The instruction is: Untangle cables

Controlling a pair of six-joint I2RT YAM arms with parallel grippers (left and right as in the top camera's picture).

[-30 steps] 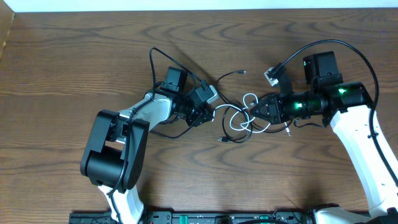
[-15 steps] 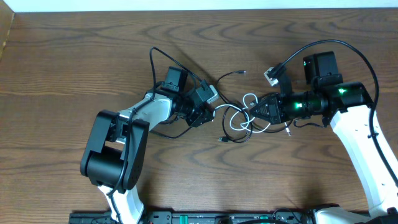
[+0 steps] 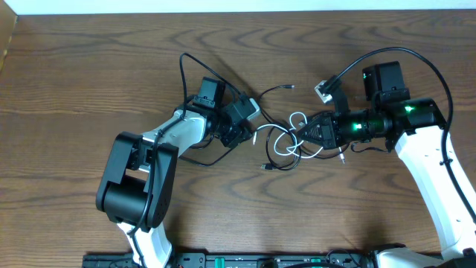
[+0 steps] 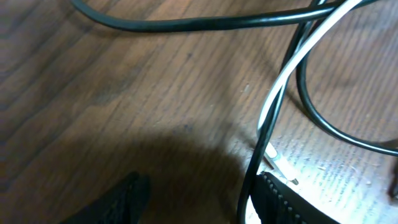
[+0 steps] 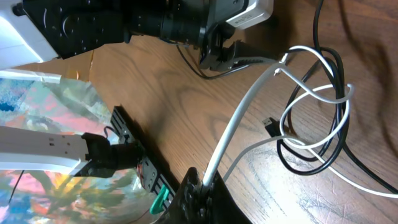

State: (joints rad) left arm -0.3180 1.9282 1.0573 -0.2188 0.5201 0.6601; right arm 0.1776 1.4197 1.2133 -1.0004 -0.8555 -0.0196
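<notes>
**Right arm pinching the white cable, left one open beside the tangle**

So the right gripper (image 5: 199,185) is squeezed closed on the white cable (image 5: 242,119). In its own wrist view the white cord comes straight up out of the pinched tips.

The left gripper (image 4: 202,200) has its jaws apart. Its wrist camera shows the two dark fingers (image 4: 280,198) spread wide, low over the wood. The white cord and a black one run down past the inner edge of one finger. I can't see anything actually clamped between them.

From overhead, the two grippers face each other near the middle of the wooden table (image 3: 74,74), and the tangle lies right between them. The white cable makes a few loose loops there. The black cable (image 4: 186,23) threads through and around those loops, so the two cross in several spots. A small black plug (image 5: 270,124) lies flat on the wood at the edge of the knot, on the side toward the left arm. One white strand reaches across to just in front of the left gripper's tips.

Thicker black wires arc off both arms behind the grippers, apart from the knot. There's also a thin black cord tip farther back on the table, and I can't tell which cord it belongs to.
</notes>
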